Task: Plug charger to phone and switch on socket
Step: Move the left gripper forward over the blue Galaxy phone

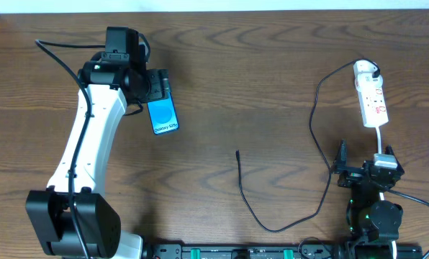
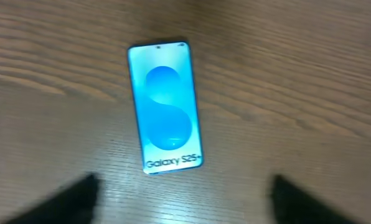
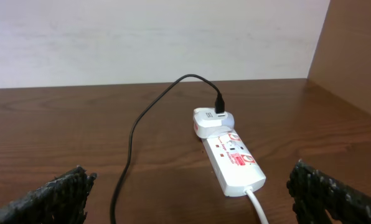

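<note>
The phone point(image 2: 167, 107) is a thin slab with blue edges and a bright blue screen. I can read small dark "Galaxy S25+" at one end. It lies flat, screen up, on the brown wooden counter point(image 1: 272, 72), in the left half and closer to the far edge. My left jaws hang right over it, opened wide and holding nothing. The two black fingers point(image 2: 67, 202) show past the phone's lettered end, one off to each side, and neither touches it.

The socket point(image 3: 235, 163) is a long white power strip with red marks, lying near the far right corner. A white adapter point(image 3: 209, 121) sits in its far end, and the black charger cable point(image 1: 313, 128) plugs into that. The cable runs down toward the near edge and loops back. Its small tip point(image 1: 237, 152) lies loose around the middle of the counter, well apart from the phone. My right jaws are opened wide too, with nothing in them. They hover by the near edge and point at the strip. The strip's white cord point(image 3: 256, 205) runs toward them.
</note>
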You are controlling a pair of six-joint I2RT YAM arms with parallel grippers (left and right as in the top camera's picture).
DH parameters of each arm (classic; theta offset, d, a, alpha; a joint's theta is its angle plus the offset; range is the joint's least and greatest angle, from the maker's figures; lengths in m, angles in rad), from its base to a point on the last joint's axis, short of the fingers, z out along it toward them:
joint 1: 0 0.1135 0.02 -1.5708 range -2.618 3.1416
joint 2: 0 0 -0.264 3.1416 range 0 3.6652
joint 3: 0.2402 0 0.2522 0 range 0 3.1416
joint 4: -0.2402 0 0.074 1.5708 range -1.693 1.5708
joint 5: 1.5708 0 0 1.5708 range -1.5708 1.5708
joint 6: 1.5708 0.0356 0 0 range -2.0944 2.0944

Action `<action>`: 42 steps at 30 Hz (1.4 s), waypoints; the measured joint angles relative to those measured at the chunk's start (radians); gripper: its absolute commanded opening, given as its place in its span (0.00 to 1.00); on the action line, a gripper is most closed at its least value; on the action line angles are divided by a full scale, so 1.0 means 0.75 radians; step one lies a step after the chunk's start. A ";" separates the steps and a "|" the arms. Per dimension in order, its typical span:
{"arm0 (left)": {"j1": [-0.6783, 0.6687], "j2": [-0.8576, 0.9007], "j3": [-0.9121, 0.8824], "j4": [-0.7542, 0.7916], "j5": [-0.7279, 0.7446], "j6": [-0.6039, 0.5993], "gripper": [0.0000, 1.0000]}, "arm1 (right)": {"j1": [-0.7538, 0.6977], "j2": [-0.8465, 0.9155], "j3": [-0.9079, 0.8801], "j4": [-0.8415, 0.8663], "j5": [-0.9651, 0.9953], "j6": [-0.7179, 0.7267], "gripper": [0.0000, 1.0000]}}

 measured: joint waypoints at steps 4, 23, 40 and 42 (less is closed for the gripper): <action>0.000 0.002 0.018 -0.007 0.031 -0.008 0.98 | 0.000 0.000 0.000 0.000 0.000 0.000 0.99; 0.000 0.552 0.537 -0.347 -0.052 -0.158 0.98 | 0.000 0.000 0.000 0.000 0.000 0.000 0.99; 0.000 0.567 0.381 -0.257 -0.122 -0.162 0.98 | 0.000 0.000 0.000 0.000 0.000 0.000 0.99; 0.000 0.567 0.350 -0.230 -0.122 -0.162 0.98 | 0.000 0.000 0.000 0.000 0.000 0.000 0.99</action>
